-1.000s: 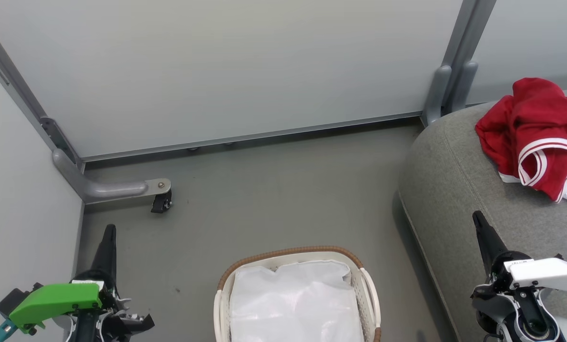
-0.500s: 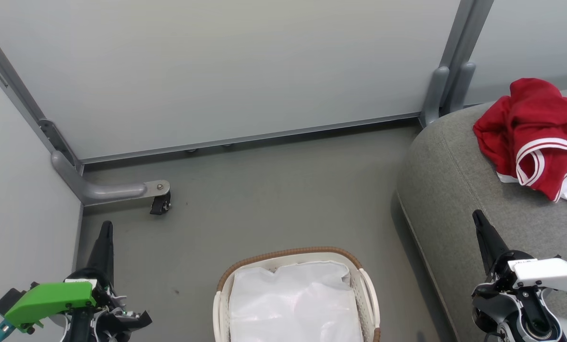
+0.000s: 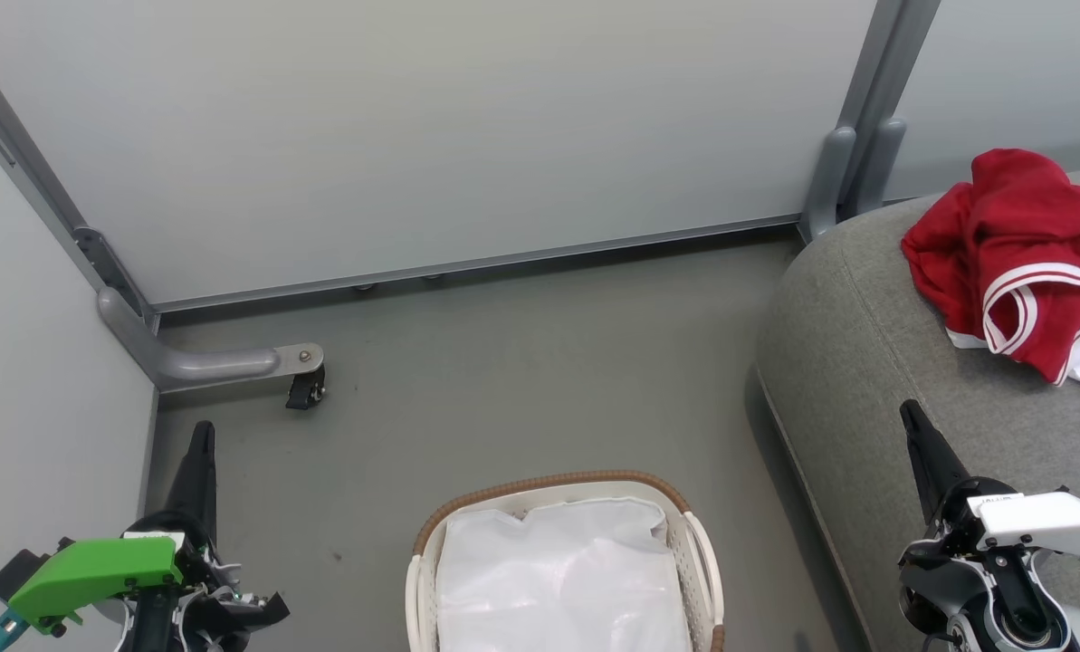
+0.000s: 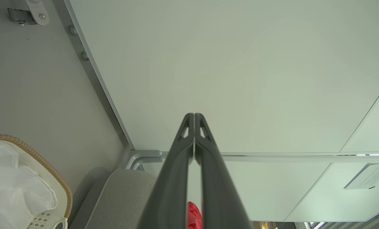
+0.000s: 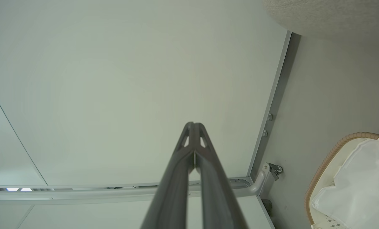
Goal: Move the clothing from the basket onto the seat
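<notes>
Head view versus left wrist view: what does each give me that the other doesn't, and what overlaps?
Head view adds the right claw, seen against the seat, and the white stripes of the red garment lying on it. Left wrist view adds a close look at the left claw, fingertips pressed shut, and a paper notice on the wall. Shared: the basket with its white liner, the seat, some of the red garment.

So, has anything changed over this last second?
Barely. The left gripper drifted slightly toward the head view's left early on, partly from a small camera shift; nothing was gripped or released. The right gripper, shut like the left, the red garment on the seat and the basket stayed put.
</notes>
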`<state>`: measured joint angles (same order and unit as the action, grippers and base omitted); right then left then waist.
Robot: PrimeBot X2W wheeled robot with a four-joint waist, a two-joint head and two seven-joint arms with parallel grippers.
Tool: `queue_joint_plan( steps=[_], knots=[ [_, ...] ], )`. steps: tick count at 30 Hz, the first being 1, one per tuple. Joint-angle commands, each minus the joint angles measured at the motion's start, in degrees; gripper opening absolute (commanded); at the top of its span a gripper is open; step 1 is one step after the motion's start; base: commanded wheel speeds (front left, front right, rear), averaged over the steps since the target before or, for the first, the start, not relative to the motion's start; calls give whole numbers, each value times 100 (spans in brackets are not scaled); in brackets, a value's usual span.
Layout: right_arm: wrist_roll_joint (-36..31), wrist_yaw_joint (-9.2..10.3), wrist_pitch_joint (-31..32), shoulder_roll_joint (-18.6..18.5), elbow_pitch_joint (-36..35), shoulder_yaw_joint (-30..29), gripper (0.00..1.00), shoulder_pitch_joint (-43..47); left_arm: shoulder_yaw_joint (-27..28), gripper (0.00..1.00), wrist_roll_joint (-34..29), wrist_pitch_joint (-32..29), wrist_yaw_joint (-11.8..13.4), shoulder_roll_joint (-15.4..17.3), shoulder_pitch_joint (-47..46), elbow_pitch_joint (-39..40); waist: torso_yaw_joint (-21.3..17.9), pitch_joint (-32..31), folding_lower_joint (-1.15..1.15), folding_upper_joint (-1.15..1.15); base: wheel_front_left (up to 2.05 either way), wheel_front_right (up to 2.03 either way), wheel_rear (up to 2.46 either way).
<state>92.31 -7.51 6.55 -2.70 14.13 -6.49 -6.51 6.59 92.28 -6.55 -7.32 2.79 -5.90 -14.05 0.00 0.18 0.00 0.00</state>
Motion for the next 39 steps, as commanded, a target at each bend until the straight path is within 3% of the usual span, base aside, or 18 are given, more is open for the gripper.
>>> queue_joint_plan(
  steps=[1, 39],
  knots=[
    [19, 4, 18, -34, -23, -13, 0, 57, 15, 0, 19, -21, -36, 21, -59, 9, 0, 0, 0, 0, 0, 0, 0],
    [20, 3, 18, -34, -23, -12, 0, 58, 16, 0, 17, -22, -36, 19, -58, 9, 0, 0, 0, 0, 0, 0, 0]
  ],
)
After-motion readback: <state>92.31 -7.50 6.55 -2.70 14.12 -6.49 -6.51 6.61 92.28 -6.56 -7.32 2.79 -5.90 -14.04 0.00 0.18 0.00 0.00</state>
